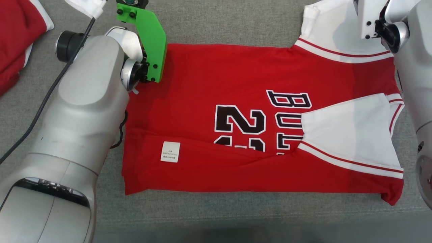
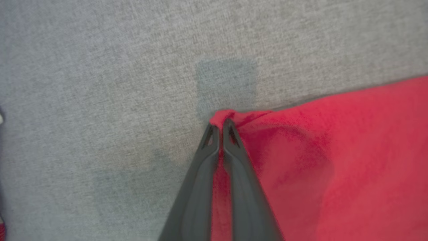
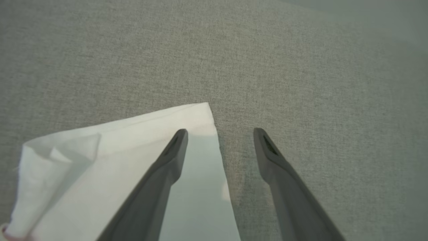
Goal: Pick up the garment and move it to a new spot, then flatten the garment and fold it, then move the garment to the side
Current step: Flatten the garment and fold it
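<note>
1 jersey [image 1: 202,101], red, lying partly folded on grey cloth [image 1: 219,23]. Left gripper [image 2: 220,125]: pinched tight on its red corner. Right gripper [image 3: 220,132]: jaws wide, holding nothing, over white sleeve [image 3: 100,167].

The red jersey [image 1: 202,111] is matt cloth with smoother white sleeves [image 1: 351,131], on coarse grey woven fabric [image 1: 219,23]. The left gripper [image 2: 219,126] has matt plastic fingers [image 2: 200,174]; the green bracket [image 1: 152,40] is smooth plastic.
</note>
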Motion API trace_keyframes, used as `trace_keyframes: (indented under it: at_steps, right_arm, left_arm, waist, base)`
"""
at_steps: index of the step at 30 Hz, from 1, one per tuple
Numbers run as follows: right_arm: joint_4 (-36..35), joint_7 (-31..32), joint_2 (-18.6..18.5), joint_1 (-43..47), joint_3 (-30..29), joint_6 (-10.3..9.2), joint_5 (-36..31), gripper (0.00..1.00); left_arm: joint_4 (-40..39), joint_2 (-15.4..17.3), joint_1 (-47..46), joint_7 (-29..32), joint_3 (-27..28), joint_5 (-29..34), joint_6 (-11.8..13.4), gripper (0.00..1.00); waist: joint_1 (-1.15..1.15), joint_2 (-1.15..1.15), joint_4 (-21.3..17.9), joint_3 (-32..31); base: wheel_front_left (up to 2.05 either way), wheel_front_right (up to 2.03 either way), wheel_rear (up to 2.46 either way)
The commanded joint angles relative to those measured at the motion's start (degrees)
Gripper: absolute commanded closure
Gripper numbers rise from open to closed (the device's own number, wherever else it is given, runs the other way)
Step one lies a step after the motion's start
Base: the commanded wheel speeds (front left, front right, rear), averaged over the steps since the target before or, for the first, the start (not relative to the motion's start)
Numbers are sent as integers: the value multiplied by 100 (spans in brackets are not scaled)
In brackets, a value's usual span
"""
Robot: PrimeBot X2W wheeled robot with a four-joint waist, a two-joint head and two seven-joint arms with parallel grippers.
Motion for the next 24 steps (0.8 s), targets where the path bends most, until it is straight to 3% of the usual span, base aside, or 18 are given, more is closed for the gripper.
trace_keyframes:
  at_steps: [1, 18, 21, 22, 24]
  right_arm:
    - [73, -45, -52, -113, 18, -8, 46, 0]
    - [561, 183, -480, -496, 624, -8, 466, 0]
    - [657, 227, -513, -471, 650, -8, 562, 14]
    - [657, 227, -513, -471, 650, -8, 562, 14]
    - [727, 272, -537, -438, 643, -9, 607, 26]
  left_arm:
    - [65, -66, 16, -51, -69, 23, -26, 100]
    - [130, -174, -78, -99, -293, -97, -126, 100]
    - [133, -179, -76, -107, -316, -133, -103, 100]
    - [133, -179, -76, -107, -316, -133, -103, 100]
    - [142, -186, -75, -117, -332, -139, -93, 100]
  waist:
    - [0, 0, 87, 151]
    - [0, 0, 425, 286]
    - [0, 0, 439, 309]
    - [0, 0, 439, 309]
    - [0, 0, 439, 320]
  base:
    - [0, 0, 0]
    - [0, 0, 0]
    - [0, 0, 0]
    - [0, 0, 0]
    - [0, 0, 0]
